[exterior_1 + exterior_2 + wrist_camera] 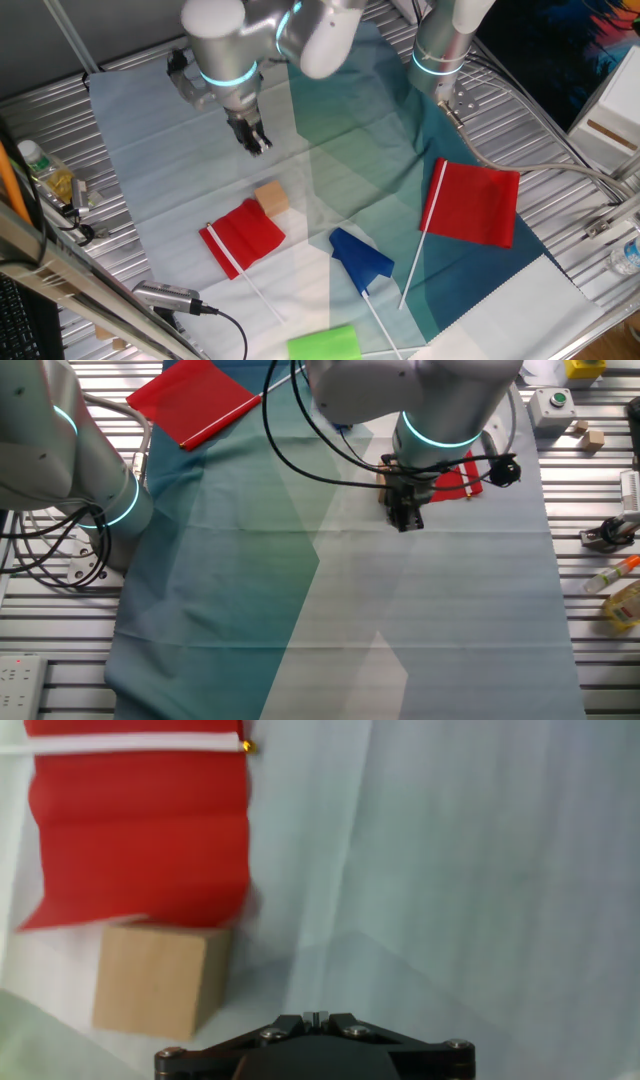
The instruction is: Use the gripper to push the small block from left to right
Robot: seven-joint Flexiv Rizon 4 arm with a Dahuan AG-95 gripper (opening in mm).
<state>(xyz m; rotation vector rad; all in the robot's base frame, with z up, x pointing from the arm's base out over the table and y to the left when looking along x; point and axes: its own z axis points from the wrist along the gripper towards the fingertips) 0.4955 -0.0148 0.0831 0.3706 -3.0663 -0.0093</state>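
The small block [271,197] is a light tan wooden cube on the pale cloth, touching the edge of a small red flag [245,235]. The gripper [255,140] hangs above the cloth, behind the block and apart from it, with its black fingers closed together and nothing between them. In the hand view the block [160,980] lies at lower left, below the red flag [140,840], and the gripper [315,1017] sits to its right at the bottom edge. In the other fixed view the gripper [405,520] largely hides the block [383,475].
A large red flag [480,205] lies at the right on the teal cloth. A blue flag [360,260] lies in front of the block. A green flag lies at the front edge. A second arm's base [440,50] stands at the back.
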